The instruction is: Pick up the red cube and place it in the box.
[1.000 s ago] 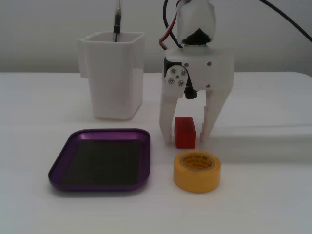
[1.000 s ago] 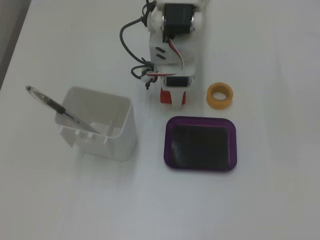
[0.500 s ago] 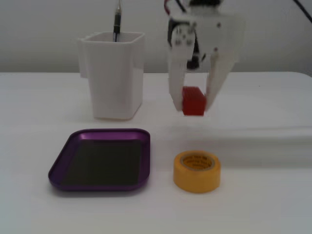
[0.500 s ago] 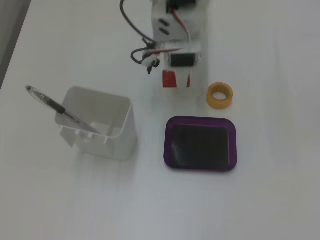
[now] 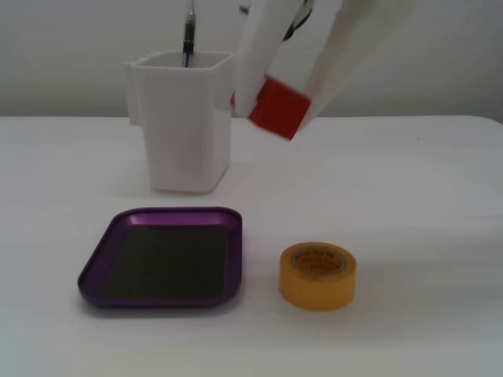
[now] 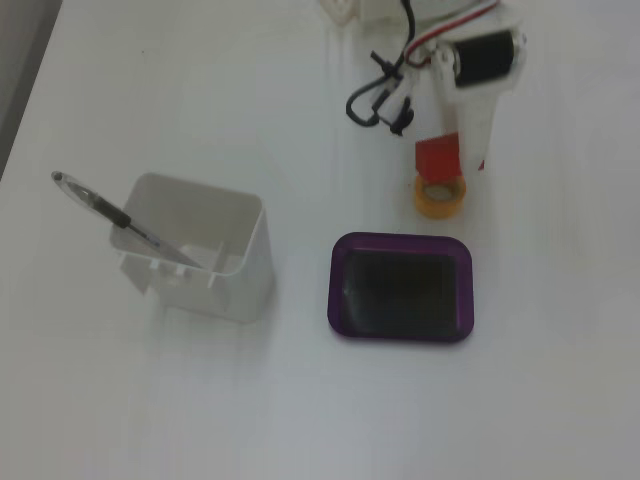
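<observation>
In a fixed view from table height, the gripper (image 5: 281, 110) hangs in the air with the red cube (image 5: 278, 107) pinched between its white fingers, up beside the tall white container (image 5: 182, 118) with a pen (image 5: 189, 35) in it, while the purple box (image 5: 163, 257) lies on the table with the yellow tape roll (image 5: 317, 275) just to its right. In a fixed view from above, the gripper (image 6: 446, 160) holds the red cube (image 6: 437, 158) over the yellow tape roll (image 6: 441, 196), short of the box (image 6: 402, 288), and the white container (image 6: 200, 245) stands well to the left.
</observation>
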Action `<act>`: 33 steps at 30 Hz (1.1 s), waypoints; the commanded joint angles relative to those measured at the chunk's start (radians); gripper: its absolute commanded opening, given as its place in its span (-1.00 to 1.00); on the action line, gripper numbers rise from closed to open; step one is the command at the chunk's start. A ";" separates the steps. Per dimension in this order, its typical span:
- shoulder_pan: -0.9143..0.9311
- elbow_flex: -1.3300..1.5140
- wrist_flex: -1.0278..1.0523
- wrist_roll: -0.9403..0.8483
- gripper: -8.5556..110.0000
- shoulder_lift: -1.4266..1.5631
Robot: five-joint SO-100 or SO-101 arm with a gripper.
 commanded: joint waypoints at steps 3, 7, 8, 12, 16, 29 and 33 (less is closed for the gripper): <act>0.046 -0.126 -0.104 0.069 -0.87 -0.160; 0.163 -0.288 -0.095 0.098 -0.87 -0.322; 0.183 -0.331 -0.092 0.098 -0.87 -0.362; 0.241 -0.479 -0.041 0.117 -0.87 -0.492; 0.233 -0.584 0.028 0.120 -0.87 -0.575; 0.160 -0.626 0.057 0.120 -0.87 -0.624; 0.160 -0.624 0.057 0.112 -0.87 -0.624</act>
